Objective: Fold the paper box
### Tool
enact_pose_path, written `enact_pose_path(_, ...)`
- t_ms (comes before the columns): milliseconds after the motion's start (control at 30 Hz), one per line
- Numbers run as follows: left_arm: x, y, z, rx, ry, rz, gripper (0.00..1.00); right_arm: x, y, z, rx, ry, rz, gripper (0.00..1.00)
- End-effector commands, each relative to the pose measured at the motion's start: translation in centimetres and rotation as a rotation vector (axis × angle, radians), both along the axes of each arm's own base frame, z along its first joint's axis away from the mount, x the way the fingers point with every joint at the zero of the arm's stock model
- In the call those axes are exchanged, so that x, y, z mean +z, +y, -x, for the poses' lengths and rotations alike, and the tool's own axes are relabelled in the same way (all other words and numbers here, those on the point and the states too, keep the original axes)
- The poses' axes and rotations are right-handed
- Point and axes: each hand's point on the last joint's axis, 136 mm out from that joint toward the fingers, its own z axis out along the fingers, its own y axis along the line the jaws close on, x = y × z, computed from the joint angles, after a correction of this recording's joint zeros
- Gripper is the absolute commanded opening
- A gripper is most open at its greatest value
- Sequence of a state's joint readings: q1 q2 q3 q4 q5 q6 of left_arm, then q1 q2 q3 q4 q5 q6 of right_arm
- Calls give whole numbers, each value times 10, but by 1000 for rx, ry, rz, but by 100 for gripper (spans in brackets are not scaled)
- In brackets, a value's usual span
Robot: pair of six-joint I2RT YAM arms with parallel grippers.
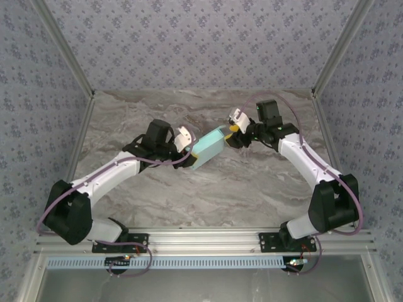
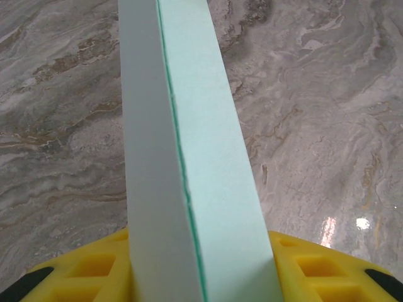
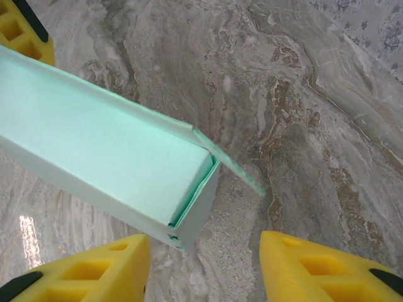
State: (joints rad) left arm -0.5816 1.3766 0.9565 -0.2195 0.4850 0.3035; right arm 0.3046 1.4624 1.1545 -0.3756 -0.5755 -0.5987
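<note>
text: none readable | paper box (image 1: 208,148) visible faces: plain | labels, numbers: none

This is a robotics test cell in a lab. A marble-patterned table (image 1: 208,195) is enclosed at its far side and both flanks by floral-print walls (image 1: 201,44) set in aluminium posts (image 1: 63,47). Along the table's near edge, a metal rail (image 1: 208,238) carries the bolted left arm (image 1: 104,176) and right arm (image 1: 308,163). A slotted cable duct (image 1: 189,262) lies just outside the rail.

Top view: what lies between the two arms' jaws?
The paper box, one end clamped in the left jaws, the other at the open right jaws, as the top view shows.
</note>
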Motion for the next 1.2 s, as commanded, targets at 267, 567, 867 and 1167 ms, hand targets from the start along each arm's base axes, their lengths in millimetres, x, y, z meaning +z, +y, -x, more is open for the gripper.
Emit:
enact_pose_path(267, 25, -2, 8, -47, -38, 42, 11, 17, 16, -1, 95, -67, 32, 42)
enact_pose_path(567, 23, -3, 9, -55, -31, 47, 11, 18, 20, -6, 98, -79, 87, 27)
enact_pose_path(867, 20, -3, 10, -55, -22, 46, 10, 14, 22, -11, 104, -94, 138, 36)
enact_pose_path(1167, 21, -3, 9, -52, -24, 52, 10, 9, 9, -23, 55, -121, 220, 44)
